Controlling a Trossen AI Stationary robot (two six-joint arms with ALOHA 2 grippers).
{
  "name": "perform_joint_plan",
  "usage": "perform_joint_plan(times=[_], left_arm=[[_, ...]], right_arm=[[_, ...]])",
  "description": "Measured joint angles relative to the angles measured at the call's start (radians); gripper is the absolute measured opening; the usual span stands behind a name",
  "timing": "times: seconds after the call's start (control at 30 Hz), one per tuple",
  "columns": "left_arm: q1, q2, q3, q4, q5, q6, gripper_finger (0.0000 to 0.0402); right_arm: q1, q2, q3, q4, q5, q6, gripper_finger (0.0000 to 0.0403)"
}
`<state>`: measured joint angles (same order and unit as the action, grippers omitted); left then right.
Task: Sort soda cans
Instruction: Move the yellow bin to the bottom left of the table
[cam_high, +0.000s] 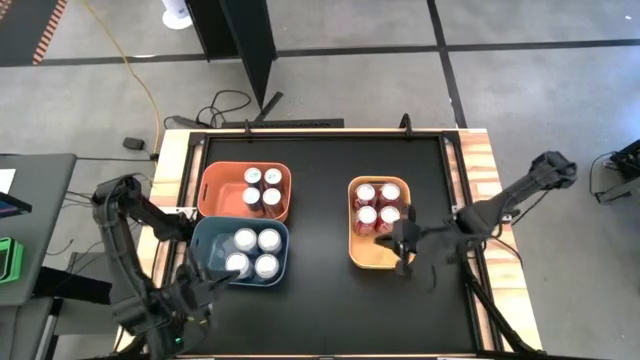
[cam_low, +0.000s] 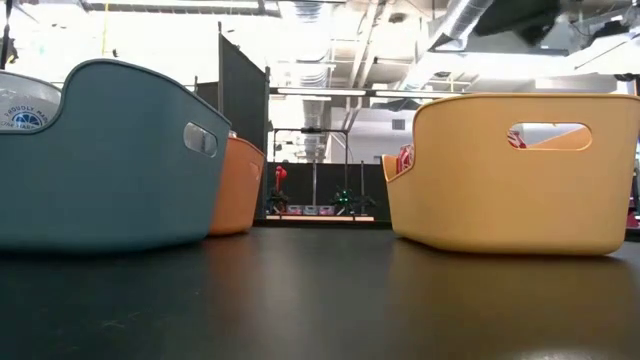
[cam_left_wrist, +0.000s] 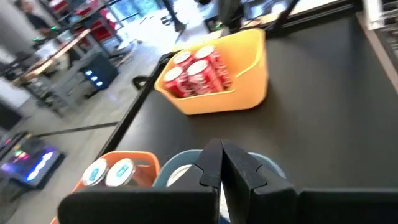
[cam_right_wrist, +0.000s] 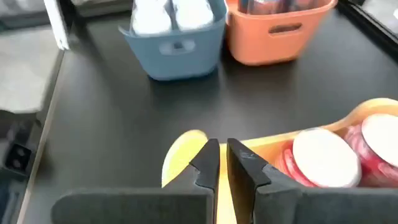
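Three bins stand on the black table. The yellow bin (cam_high: 353, 228) holds several red cans (cam_high: 377, 205) upright, which also show in the left wrist view (cam_left_wrist: 196, 71). The blue bin (cam_high: 204, 240) holds several silver-white cans (cam_high: 253, 252). The orange bin (cam_high: 214, 195) holds several silver-topped cans (cam_high: 262, 187). My right gripper (cam_high: 403, 248) is over the yellow bin's near right corner, slightly open and empty (cam_right_wrist: 217, 163). My left gripper (cam_high: 200, 285) is by the blue bin's near left corner, shut and empty (cam_left_wrist: 221, 163).
Bare black tabletop (cam_high: 320, 300) lies between the bins and along the near edge. A raised black frame (cam_high: 480, 170) borders the table's sides. In the low view the blue bin (cam_low: 100, 160) and yellow bin (cam_low: 500, 190) stand close to the camera, with the orange bin (cam_low: 238, 190) behind them.
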<state>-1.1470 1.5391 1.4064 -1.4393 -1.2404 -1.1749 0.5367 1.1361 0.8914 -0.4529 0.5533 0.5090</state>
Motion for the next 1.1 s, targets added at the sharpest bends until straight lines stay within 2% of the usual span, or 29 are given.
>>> perform_joint_plan(times=[0.17,0.27,0.37,0.6,0.7,0.9,1.1], left_arm=[[0.092,0.000,-0.025,0.010,0.018,-0.027,0.0000],[0.132,0.000,-0.032,0.043,0.028,0.004,0.0000],[0.165,0.000,-0.036,0.086,0.032,0.034,0.0000],[0.209,0.000,-0.036,0.242,0.033,0.175,0.0000],[0.219,0.000,-0.036,0.296,0.034,0.240,0.0000],[0.228,0.000,-0.036,0.333,0.034,0.291,0.0000],[0.228,0.001,-0.036,0.332,0.059,0.312,0.0000]], right_arm=[[0.144,0.069,0.053,-0.072,0.017,0.063,0.0045],[0.185,0.133,0.069,-0.079,0.019,0.064,0.0063],[0.203,0.197,0.089,-0.123,0.018,0.067,0.0101],[0.186,0.302,0.167,-0.299,0.018,0.105,0.0227],[0.160,0.335,0.188,-0.321,0.020,0.105,0.0252],[0.102,0.397,0.191,-0.335,-0.095,0.105,0.0242],[0.075,0.431,0.191,-0.328,-0.151,0.105,0.0189]])
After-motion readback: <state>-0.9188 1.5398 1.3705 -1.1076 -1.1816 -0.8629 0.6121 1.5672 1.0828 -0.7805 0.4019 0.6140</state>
